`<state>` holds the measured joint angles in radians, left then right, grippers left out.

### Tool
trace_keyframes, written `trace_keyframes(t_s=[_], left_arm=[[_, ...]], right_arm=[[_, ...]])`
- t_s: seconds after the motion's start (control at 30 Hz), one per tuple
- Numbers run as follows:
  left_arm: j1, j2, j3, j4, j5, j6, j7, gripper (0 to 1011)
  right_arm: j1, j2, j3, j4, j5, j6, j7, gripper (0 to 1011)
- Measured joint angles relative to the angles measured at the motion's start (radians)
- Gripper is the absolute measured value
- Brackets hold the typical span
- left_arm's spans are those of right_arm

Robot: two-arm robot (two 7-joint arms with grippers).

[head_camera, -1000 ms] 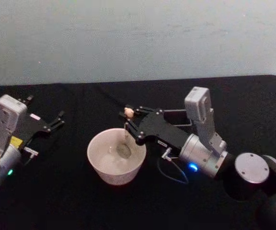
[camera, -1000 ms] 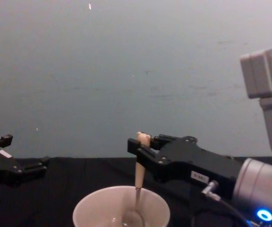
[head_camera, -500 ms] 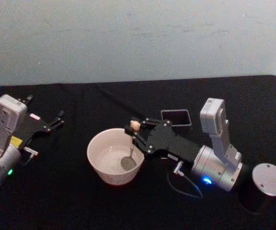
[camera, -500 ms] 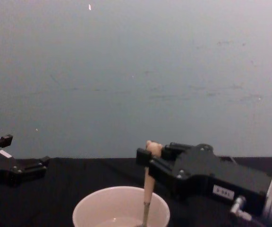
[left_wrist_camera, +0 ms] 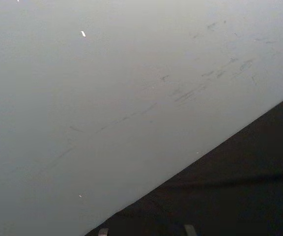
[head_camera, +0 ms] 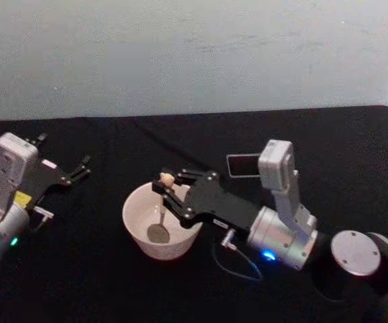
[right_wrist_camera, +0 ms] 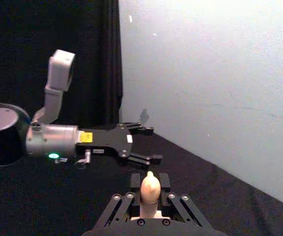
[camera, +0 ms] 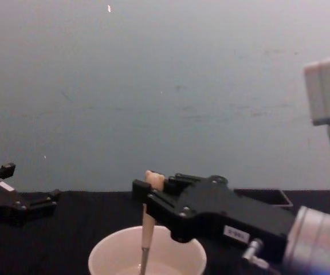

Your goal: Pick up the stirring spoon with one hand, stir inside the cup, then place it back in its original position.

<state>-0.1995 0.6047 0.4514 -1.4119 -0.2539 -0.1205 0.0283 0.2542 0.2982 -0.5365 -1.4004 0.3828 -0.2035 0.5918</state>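
Observation:
The cream-white cup (head_camera: 139,227) (camera: 176,259) sits on the black table in front of me. My right gripper (head_camera: 166,182) (camera: 148,184) (right_wrist_camera: 150,189) reaches over its rim from the right, shut on the beige handle of the stirring spoon (head_camera: 163,202) (camera: 148,226) just below the knob (right_wrist_camera: 150,185). The spoon hangs upright, its bowl (head_camera: 157,233) down inside the cup near the middle. The dark grey box holder (head_camera: 242,165) (camera: 268,197) stands behind the right arm. My left gripper (head_camera: 81,168) (camera: 42,200) (right_wrist_camera: 144,145) rests open at the far left, holding nothing.
The black cloth covers the table (head_camera: 100,282), with a pale wall (head_camera: 194,54) close behind. The right arm's silver body (head_camera: 281,235) and a cable lie to the right of the cup. Bare cloth lies between the cup and the left arm.
The right gripper has carried the spoon leftward within the cup, from its right side to about its middle. The left arm has not moved.

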Motion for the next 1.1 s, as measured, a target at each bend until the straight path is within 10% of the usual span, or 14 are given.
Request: trace_keyframes(t_s=[0.37,1.1], left_arm=[[0.0,0.0,0.0,0.0,0.0,0.0,0.0,1001],[0.0,0.0,0.0,0.0,0.0,0.0,0.0,1001]], right_arm=[[0.064,-0.059,0.016,0.101,-0.035,-0.016,-0.059,214],[0.059,-0.057,0.046,0.113,-0.038,-0.008,-0.06,214]])
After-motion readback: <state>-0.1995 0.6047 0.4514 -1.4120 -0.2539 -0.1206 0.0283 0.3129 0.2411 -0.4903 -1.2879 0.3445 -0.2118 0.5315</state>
